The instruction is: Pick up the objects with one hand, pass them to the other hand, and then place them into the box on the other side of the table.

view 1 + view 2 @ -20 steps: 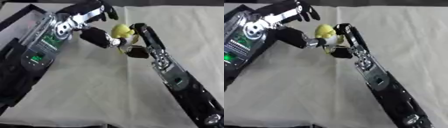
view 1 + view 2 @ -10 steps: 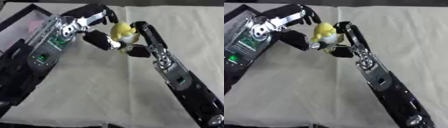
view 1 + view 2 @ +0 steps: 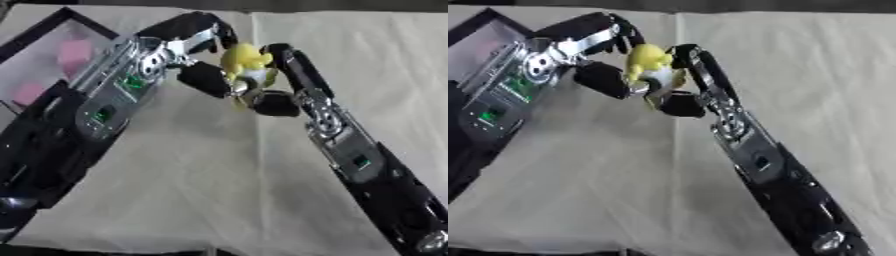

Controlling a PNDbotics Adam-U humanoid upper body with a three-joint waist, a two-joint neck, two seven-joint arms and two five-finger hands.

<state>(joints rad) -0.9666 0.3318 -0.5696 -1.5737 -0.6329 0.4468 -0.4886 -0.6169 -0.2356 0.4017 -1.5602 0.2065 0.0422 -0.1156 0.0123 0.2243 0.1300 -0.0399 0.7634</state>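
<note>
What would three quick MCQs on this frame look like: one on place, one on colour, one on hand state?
1. Where is the small yellow and white toy figure?
A. inside the box
B. between the two hands, above the cloth
C. lying alone on the cloth

2. What colour are the soft shapes inside the black-framed box at upper left?
A. pink
B. green
C. blue

3. What is the black right hand doing?
A. resting flat on the cloth
B. fingers curled round the toy
C. spread wide, away from the toy

Answers:
1 B: the toy sits between the black and silver left hand and the right hand, over the cream cloth.
2 A: two pink shapes show inside the frame.
3 B: its fingers wrap the toy's right side.
</note>
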